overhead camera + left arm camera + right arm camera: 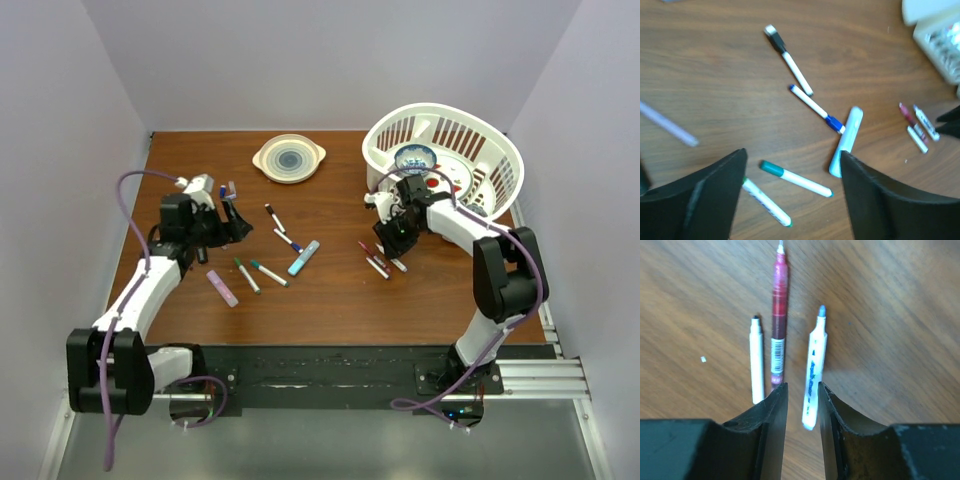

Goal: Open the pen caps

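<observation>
My left gripper (792, 155) (232, 218) hangs open over two pens: one with a teal cap (772, 169), and a green pen (765, 200) partly behind the left finger. A light blue marker (847, 140) lies by the right finger. Farther off lie a pen with a blue cap (835, 123) and one with a black cap (776, 39). My right gripper (803, 390) (392, 240) is narrowly open low over three uncapped pens. The rear end of the blue-tipped white pen (815, 370) lies in the gap, touching neither jaw. Beside it lie a red pen (778, 315) and a black-tipped white pen (756, 360).
A purple marker (222, 288) lies near the left arm. A white basket (500, 170) holding a bowl and a plate stands at the back right, close behind the right arm. A cream dish (288, 158) sits at the back centre.
</observation>
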Robot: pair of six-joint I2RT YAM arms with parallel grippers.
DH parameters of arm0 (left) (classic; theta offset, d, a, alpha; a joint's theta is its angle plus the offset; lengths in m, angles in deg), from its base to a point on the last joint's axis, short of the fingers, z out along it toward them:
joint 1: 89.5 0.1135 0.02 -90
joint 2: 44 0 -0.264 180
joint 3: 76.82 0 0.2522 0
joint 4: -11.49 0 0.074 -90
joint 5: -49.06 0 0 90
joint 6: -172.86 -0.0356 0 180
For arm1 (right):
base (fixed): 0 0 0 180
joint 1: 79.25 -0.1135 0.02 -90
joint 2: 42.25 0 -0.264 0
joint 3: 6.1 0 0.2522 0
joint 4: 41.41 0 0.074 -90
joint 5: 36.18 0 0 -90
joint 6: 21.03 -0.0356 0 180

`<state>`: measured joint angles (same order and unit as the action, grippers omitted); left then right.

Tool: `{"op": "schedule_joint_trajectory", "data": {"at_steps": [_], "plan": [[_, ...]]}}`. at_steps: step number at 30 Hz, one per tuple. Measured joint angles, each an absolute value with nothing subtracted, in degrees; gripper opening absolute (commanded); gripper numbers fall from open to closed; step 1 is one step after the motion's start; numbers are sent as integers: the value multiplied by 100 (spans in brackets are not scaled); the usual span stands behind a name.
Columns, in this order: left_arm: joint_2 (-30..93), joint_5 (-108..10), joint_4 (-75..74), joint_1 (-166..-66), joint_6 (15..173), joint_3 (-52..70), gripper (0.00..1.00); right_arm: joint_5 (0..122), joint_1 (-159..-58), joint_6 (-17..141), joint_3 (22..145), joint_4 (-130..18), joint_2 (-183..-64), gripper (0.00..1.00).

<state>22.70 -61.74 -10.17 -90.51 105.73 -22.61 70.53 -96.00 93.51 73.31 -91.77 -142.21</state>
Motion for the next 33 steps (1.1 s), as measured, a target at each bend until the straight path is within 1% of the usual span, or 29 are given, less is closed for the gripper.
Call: {"op": "schedule_joint_trajectory", "data": {"at_steps": [2,4,9,10,12,13,16,21,27,30,31,33], "plan": [[2482,-5951,-1093,-9460,10602,-2163,72,7243,-9598,9364,7333,-9181,-14005,36],[2742,-5687,-1146,-9816,10682,-2006,72,7553,-9596,9372,7333,-9183,-13745,37],[3832,-4742,-1299,-10345,11260,-1228,70,8255,-9596,9392,7333,-9157,-13170,38],[4086,-4541,-1375,-10411,11426,-1024,67,8364,-9596,9394,7333,-9157,-13100,38],[4538,-4178,-1528,-10513,11751,-659,63,8526,-9598,9394,7333,-9157,-13019,38],[4820,-3971,-1629,-10559,11961,-415,59,8609,-9596,9394,7331,-9159,-12997,38],[5452,-3577,-1902,-10625,12431,132,56,8766,-9596,9394,7331,-9164,-12960,38],[6433,-3156,-2446,-10656,12908,1124,56,8943,-9596,9394,7331,-9164,-12836,38],[7349,-2707,-3037,-10710,13004,2283,55,9103,-9611,9396,7331,-9168,-12790,38],[7754,-2506,-3329,-10730,12973,2761,49,9127,-9620,9399,7331,-9170,-12755,38],[7828,-2478,-3375,-10732,12962,2825,44,9138,-9624,9401,7331,-9170,-12746,38],[7906,-2415,-3485,-10736,12916,2938,39,9155,-9639,9412,7331,-9175,-12737,39]]}}
